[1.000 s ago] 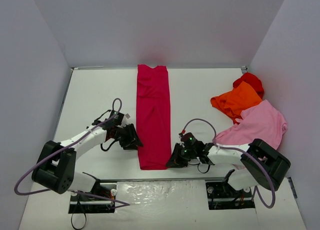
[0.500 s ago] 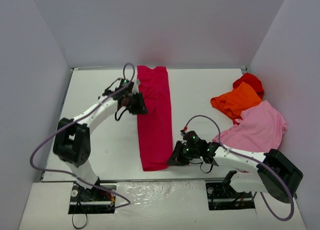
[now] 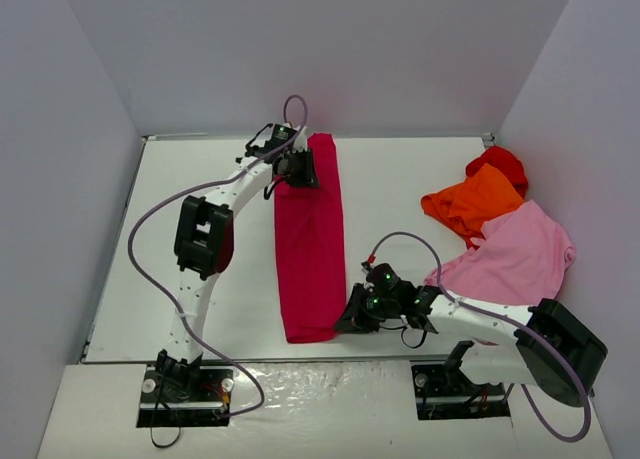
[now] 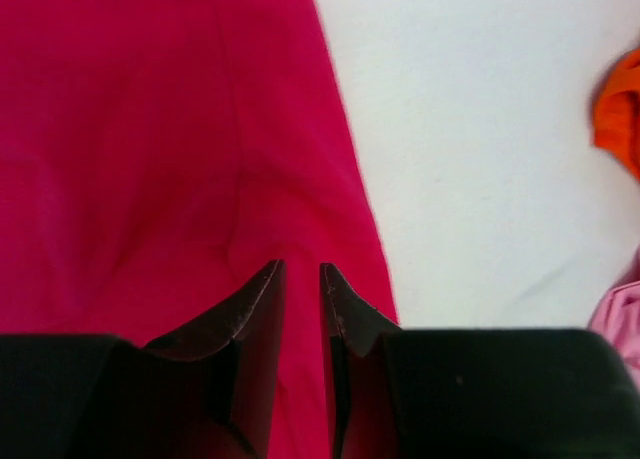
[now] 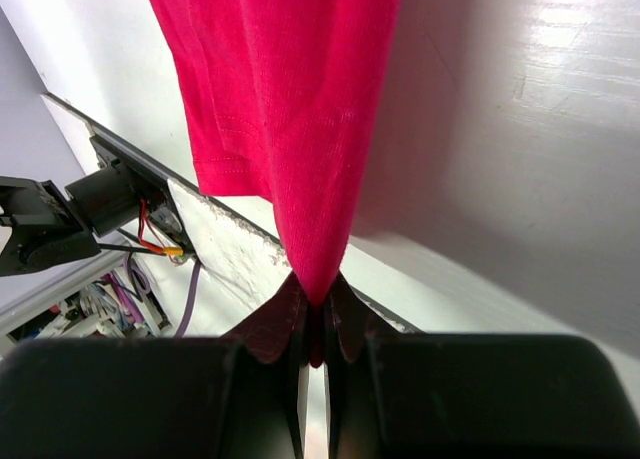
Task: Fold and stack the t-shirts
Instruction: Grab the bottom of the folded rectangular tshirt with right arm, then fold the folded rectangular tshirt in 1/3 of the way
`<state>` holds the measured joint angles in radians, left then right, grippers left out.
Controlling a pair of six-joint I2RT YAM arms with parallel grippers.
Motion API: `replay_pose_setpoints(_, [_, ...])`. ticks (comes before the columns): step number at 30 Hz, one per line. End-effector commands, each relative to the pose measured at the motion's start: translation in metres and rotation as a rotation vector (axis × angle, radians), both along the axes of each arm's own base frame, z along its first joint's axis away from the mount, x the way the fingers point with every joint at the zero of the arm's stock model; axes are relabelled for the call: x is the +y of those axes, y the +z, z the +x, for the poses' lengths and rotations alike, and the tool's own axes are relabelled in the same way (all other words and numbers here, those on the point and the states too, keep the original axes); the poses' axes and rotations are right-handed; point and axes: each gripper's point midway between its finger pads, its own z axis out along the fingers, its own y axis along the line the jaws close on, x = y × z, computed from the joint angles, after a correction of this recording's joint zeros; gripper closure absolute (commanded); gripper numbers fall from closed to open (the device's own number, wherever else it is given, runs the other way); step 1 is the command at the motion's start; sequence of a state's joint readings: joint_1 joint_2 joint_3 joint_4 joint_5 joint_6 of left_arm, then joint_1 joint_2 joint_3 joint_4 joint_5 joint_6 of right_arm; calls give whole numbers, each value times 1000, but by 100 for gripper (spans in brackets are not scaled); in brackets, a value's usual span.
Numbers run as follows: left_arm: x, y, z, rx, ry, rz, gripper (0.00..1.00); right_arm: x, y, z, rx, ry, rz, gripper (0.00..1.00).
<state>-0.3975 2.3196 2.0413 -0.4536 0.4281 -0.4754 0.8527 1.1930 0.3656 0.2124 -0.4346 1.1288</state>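
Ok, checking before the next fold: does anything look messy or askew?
The orange shirt, pink shirt and red shirt lie crumpled and overlapping at the right of the table. The crimson shirt has its near corner pinched by the right gripper.

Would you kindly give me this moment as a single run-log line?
left gripper: narrow gap, over crimson shirt far end | right gripper: shut on its near corner

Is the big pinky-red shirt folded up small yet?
Not yet. The crimson shirt lies flat as one long narrow strip, no sleeves sticking out, so it is folded lengthwise only.
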Motion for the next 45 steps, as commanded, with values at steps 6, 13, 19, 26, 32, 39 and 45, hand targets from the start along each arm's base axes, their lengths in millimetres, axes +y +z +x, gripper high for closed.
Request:
replay_pose_setpoints(6, [-19, 3, 7, -28, -44, -142, 83, 11, 17, 2, -14, 12, 49, 100])
replay_pose_setpoints(13, [-13, -23, -11, 13, -21, -152, 84, 24, 49, 19, -80, 17, 100, 100])
replay_pose_setpoints(19, [-5, -41, -28, 52, -7, -126, 85, 44, 98, 70, -227, 65, 127, 100])
replay_pose_setpoints(26, [1, -47, -48, 70, -9, -118, 85, 45, 140, 148, -377, 54, 119, 100])
replay_pose_setpoints(32, [8, -53, -62, 84, -10, -97, 85, 41, 154, 204, -442, 44, 118, 100])
replay_pose_setpoints(39, [9, -60, -71, 103, 0, -109, 85, 41, 160, 276, -482, 29, 136, 100])
replay_pose_setpoints(45, [10, -71, -77, 122, 5, -119, 85, 61, 148, 313, -483, 52, 165, 100])
